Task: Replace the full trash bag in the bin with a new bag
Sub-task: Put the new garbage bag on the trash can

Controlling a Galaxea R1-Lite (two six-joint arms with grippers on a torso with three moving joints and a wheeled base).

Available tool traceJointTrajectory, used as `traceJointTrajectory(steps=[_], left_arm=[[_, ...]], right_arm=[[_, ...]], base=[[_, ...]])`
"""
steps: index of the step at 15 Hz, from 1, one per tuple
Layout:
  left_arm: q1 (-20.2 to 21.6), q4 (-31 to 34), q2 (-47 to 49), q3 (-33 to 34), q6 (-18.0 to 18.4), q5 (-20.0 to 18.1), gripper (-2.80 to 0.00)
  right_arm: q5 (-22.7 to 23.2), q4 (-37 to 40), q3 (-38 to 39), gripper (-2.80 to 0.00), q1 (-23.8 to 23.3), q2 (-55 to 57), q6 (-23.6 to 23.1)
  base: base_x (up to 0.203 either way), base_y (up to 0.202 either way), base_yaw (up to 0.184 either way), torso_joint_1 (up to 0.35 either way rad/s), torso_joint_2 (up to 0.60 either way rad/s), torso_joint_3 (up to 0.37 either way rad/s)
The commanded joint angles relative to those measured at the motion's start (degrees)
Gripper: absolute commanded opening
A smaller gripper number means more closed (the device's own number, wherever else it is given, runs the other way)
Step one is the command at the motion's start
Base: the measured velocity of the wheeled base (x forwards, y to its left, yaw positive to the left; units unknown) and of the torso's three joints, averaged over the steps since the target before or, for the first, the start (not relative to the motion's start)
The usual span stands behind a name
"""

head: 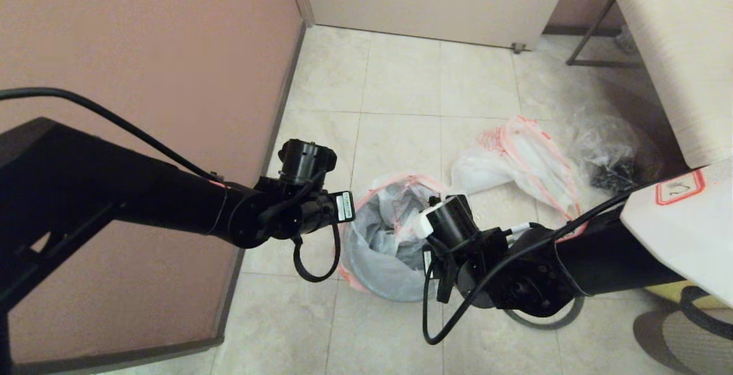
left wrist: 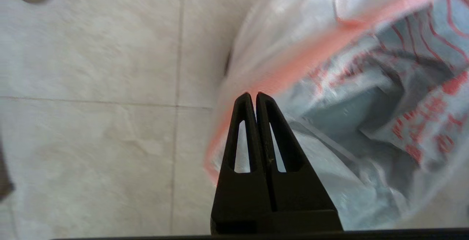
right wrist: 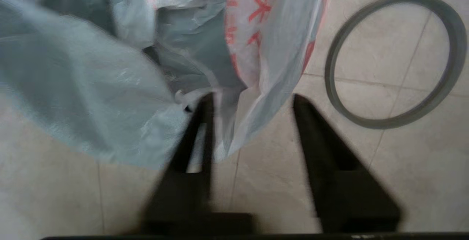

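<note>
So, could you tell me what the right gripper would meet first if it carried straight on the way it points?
Most likely the new bag: its loose printed edge hangs between the open fingers of the right gripper. Depth is unclear, so it may brush past onto the tiled floor. The grey hoop lies off to one side.

On the beige tiled floor (head: 401, 77) lie the full trash bag (head: 515, 163), a grey hoop (right wrist: 395, 62) and a clear crinkled bag (head: 607, 152).

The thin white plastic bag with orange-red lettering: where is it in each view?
Head view: the thin white plastic bag with orange-red lettering is low in the centre, between both arms.
Left wrist view: it fills the right half.
Right wrist view: it is in the upper left.
Shared landmark: its orange edge.
</note>
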Motion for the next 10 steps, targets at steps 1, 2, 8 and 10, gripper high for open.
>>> traceJointTrajectory(steps=[1, 2, 8, 10], left_arm=[[0.35, -0.20, -0.19, -0.40, -0.01, 0.42, -2.80], [0.44, -0.20, -0.25, -0.72, 0.07, 0.43, -2.80], [0.80, -0.20, -0.28, -1.95, 0.17, 0.78, -2.80], [0.88, -0.20, -0.28, -1.90, 0.17, 0.78, -2.80]], right_arm=[[-0.80, 0.08, -1.44, 0.00, -0.04, 3.41, 1.82], [-1.06, 0.08, -2.00, 0.00, -0.49, 4.52, 2.72], [-1.50, 0.12, -3.89, 0.00, -2.11, 9.04, 5.84], [-1.44, 0.00, -3.97, -2.80, -2.12, 9.64, 6.40]], base=[[0.000, 0.000, 0.000, 0.000, 0.00, 0.000], [0.000, 0.000, 0.000, 0.000, 0.00, 0.000], [0.000, 0.000, 0.000, 0.000, 0.00, 0.000], [0.000, 0.000, 0.000, 0.000, 0.00, 0.000]])
